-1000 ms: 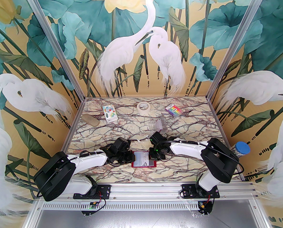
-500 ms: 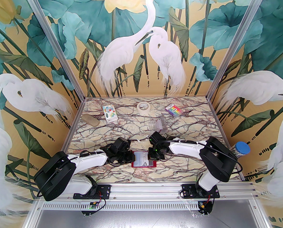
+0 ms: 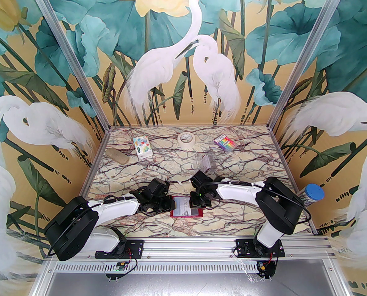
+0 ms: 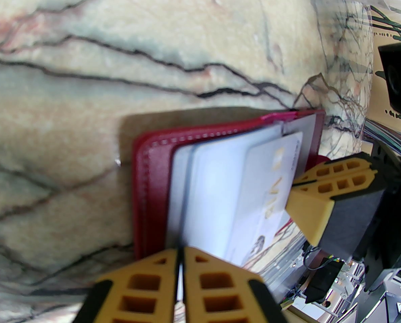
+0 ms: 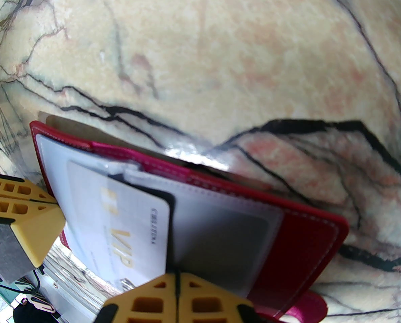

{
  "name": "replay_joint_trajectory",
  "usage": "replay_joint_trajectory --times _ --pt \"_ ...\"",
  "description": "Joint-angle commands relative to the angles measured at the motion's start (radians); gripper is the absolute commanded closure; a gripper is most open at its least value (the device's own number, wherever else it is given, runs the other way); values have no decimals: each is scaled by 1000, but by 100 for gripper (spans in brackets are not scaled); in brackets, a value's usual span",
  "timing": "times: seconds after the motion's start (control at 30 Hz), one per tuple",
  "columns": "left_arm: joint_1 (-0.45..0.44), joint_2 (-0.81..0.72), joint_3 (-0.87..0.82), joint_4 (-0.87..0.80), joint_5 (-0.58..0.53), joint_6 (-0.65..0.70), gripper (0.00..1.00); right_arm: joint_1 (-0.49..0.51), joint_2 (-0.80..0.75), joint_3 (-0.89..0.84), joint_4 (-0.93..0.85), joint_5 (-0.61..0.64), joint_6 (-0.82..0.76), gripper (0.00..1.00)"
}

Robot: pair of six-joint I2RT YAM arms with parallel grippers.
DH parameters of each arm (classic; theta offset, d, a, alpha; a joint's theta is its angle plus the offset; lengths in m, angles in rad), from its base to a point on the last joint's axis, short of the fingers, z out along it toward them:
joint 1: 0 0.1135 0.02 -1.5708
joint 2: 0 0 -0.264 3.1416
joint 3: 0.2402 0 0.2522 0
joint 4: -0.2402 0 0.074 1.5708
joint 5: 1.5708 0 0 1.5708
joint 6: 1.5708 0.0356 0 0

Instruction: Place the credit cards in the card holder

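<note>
Credit card point(image 5: 133, 227): one counted, pale with gold VIP lettering, partway inside a clear sleeve of the one card holder point(image 5: 308, 241), which lies open between my two grippers. My right gripper point(image 5: 176, 281) is closed, tips at the card's edge. My left gripper point(image 4: 180, 264) pinches a sleeve edge. Marble table point(image 5: 220, 62) beneath.
</note>
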Motion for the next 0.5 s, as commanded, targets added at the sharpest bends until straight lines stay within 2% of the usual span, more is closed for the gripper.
replay_joint_trajectory --times 0.0,0.47 --pt "-7 53 -31 -66 -69 18 90 20 33 23 6 -17 6 95" --pt "-6 52 -32 -66 -70 17 90 49 65 57 11 -18 12 95"
